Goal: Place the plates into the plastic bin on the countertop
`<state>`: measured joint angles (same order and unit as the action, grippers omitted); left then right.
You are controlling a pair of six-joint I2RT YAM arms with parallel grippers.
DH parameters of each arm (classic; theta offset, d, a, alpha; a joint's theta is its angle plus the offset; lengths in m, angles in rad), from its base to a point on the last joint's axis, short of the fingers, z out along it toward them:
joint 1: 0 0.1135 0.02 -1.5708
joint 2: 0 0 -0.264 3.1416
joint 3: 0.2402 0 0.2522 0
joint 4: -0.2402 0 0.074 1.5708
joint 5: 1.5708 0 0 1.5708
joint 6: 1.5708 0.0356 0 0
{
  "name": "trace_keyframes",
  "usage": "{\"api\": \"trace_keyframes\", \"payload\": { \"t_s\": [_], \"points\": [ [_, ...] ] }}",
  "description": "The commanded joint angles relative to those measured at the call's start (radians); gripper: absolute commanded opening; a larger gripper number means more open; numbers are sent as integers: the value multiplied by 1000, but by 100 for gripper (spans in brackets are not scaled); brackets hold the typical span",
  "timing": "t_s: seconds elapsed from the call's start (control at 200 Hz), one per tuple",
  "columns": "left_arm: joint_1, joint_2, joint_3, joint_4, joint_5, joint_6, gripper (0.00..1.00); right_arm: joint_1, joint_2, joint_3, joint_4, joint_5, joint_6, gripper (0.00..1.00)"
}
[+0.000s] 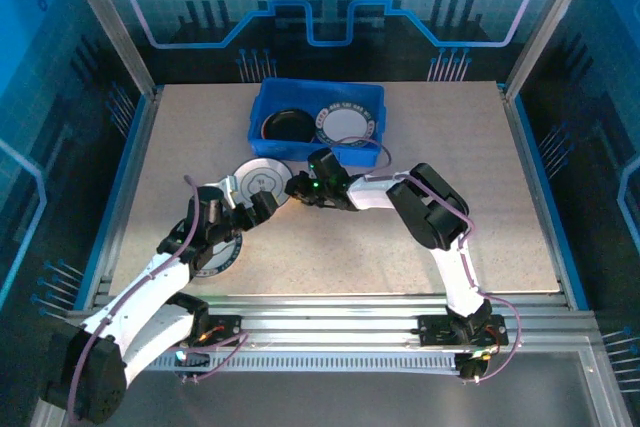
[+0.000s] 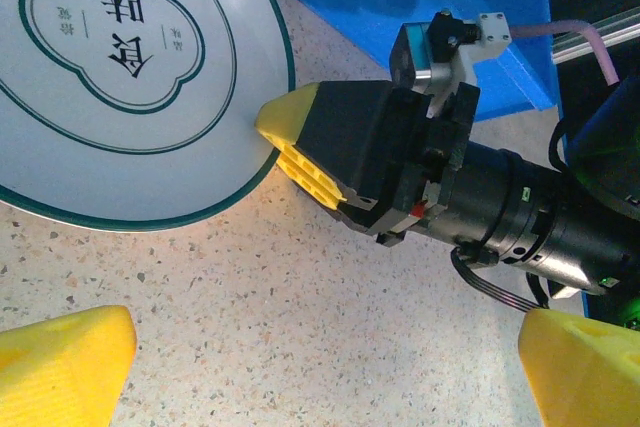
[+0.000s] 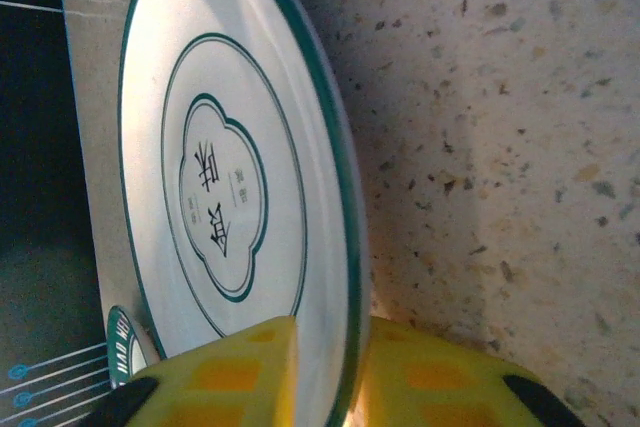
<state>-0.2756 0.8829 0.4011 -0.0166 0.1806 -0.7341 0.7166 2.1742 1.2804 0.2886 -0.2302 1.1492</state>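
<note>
Two plates (image 2: 120, 77) on countertop (image 1: 450, 167): right end effector (image 2: 286, 144) grips one, left end effector (image 2: 320, 372) open.

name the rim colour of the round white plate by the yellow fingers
Thin dark teal-green line on the round white plate; clearest in right wrist view.

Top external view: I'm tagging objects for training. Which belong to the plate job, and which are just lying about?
Job: plastic bin, black plate and patterned-rim plate inside it, green-rimmed plate, right claw on its rim, plate under left arm.
Other: aluminium rails, purple cables.
</note>
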Motion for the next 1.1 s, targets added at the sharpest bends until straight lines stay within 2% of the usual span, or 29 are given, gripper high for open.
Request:
{"api": "trace_keyframes", "payload": {
  "t_s": [0.0, 0.325, 0.365, 0.575, 0.81, 1.096],
  "points": [
    [11, -7, -15, 15, 6, -4, 99, -2, 71, 18, 11, 1, 26, 20],
    [17, -6, -24, 23, 6, -7, 99, -3, 65, -16, 39, 7, 33, 7],
    [17, -6, -25, 21, 6, -6, 99, -5, 59, -22, 40, 9, 30, 0],
    [18, -6, -20, 25, 2, -2, 99, -6, 7, -79, 60, 12, 21, 0],
    [18, -10, -11, 19, 2, 8, 99, -40, -131, -272, 127, 15, 11, 0],
    [16, 21, -30, 78, 14, -5, 99, -128, -312, -548, 259, -142, 67, 0]
  ]
}}
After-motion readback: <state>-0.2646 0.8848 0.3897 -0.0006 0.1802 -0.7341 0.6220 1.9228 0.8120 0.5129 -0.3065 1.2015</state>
